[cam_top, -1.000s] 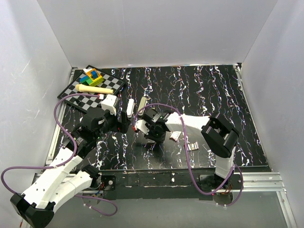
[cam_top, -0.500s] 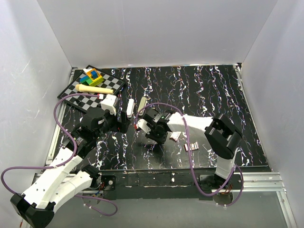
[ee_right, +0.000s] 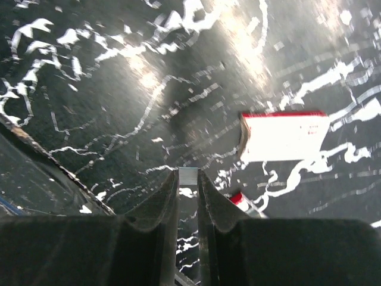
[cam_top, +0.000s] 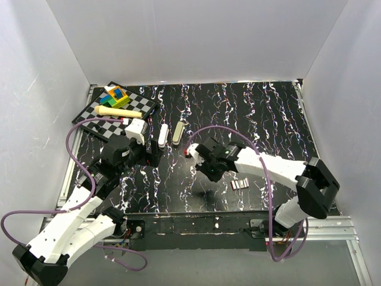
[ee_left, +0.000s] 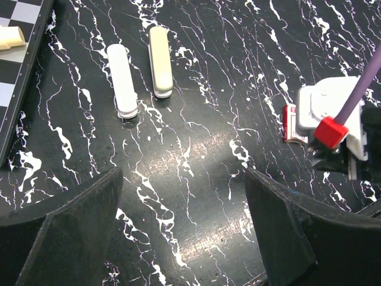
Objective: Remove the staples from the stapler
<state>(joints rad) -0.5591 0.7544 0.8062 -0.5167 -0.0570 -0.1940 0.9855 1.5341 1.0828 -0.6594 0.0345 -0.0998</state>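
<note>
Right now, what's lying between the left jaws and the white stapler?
Nothing. In the left wrist view, only bare black marbled table separates the open left jaws from the white stapler.

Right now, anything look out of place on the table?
Loose staple strips lie on the tabletop near the right arm. The stapler lies flat beside a cream bar, parallel, not touching. The right gripper pinches a small silvery piece.
</note>
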